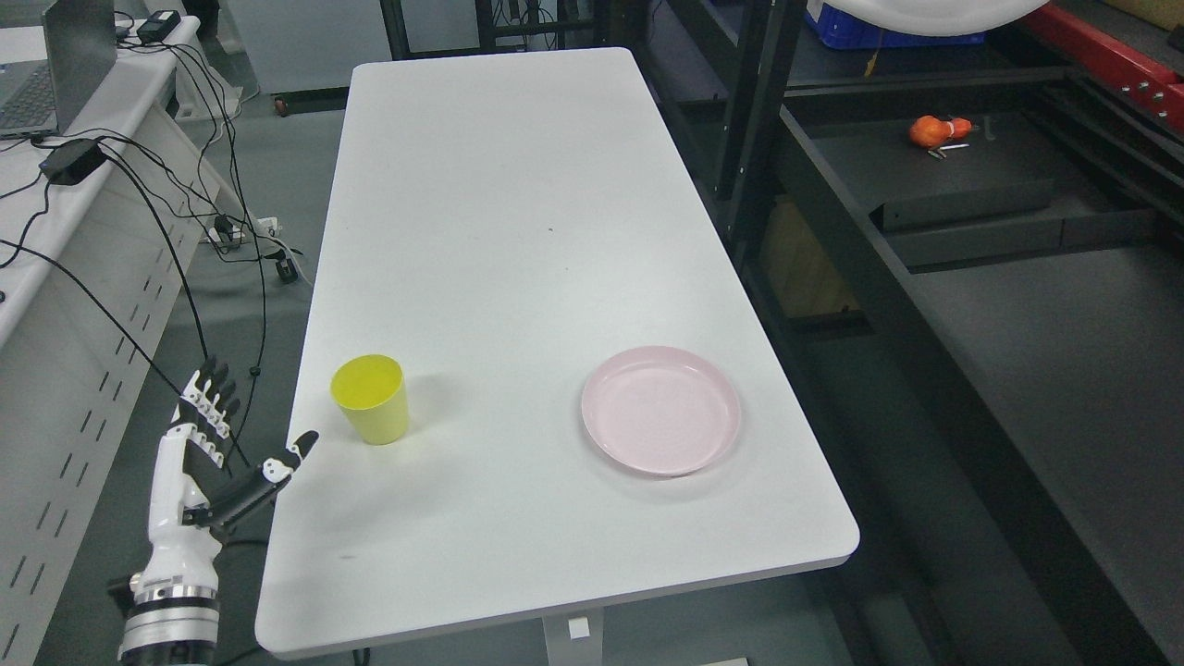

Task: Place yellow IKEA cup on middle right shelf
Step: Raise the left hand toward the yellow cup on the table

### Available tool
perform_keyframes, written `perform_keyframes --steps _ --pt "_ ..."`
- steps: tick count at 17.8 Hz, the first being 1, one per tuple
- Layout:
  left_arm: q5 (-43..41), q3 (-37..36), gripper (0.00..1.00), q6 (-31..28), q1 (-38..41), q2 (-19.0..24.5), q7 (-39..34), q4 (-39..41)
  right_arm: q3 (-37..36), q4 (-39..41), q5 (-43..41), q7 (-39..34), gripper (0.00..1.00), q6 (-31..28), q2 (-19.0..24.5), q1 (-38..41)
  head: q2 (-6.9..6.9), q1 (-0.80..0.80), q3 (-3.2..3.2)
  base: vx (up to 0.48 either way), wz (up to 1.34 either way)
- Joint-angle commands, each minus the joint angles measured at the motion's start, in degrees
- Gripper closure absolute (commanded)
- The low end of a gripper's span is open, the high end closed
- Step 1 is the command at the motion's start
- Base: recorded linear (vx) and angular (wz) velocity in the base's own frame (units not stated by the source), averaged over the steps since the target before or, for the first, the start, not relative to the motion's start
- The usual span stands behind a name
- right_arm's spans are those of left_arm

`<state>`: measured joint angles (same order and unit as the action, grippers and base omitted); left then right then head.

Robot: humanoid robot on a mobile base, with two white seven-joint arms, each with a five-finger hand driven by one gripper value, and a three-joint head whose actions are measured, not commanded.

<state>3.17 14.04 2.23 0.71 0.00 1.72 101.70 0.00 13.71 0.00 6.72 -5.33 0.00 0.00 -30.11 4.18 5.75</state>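
While left hand (208,453) hovers off counter (518,231) edge w/ fingers spread — yellow cup (371,399) upright, nothing seen inside; pink plate (661,410) bare.

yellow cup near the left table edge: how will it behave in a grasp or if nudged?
The yellow cup looks like empty rigid plastic, so probably light and stiff. Its base is narrower than its rim, so a high nudge may tip it. The smooth tapered wall could slip upward through the left hand, now open beside it.

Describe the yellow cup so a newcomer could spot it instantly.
On the white table, look at the near left part, just to the right of the left hand. The cup stands upright there, open top up. It is yellow and tall, unlike the flat pink plate.
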Motion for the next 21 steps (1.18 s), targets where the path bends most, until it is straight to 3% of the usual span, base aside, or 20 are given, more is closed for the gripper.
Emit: perform_keyframes --steps 1,6,10,16,21 --pt "1.04 0.28 0.01 0.05 1.75 1.0 -0.05 -0.01 0.97 0.0 -1.41 -0.04 0.01 -0.03 -1.0 0.79 0.0 0.0 0.0 0.005 -0.01" --pt "6.05 0.72 0.01 -0.13 0.7 1.0 0.13 -6.22 0.97 0.0 -1.41 -0.04 0.01 -0.03 -1.0 0.79 0.0 0.0 0.0 0.001 0.0" --pt "18.88 2.4 0.09 -0.21 -1.76 1.31 4.07 -12.74 0.97 0.0 -1.41 -0.04 0.01 -0.03 -1.0 0.79 0.0 0.0 0.0 0.001 0.0" --pt "17.85 2.13 0.04 0.14 -10.63 4.65 9.45 -25.39 0.97 0.0 -1.41 -0.04 0.01 -0.03 -1.0 0.79 0.0 0.0 0.0 0.0 0.0" --pt "8.19 1.96 0.02 0.4 -12.57 4.57 9.36 -28.4 0.97 0.0 -1.41 -0.04 0.01 -0.03 -1.0 0.79 -0.01 0.0 0.0 0.0 0.0"
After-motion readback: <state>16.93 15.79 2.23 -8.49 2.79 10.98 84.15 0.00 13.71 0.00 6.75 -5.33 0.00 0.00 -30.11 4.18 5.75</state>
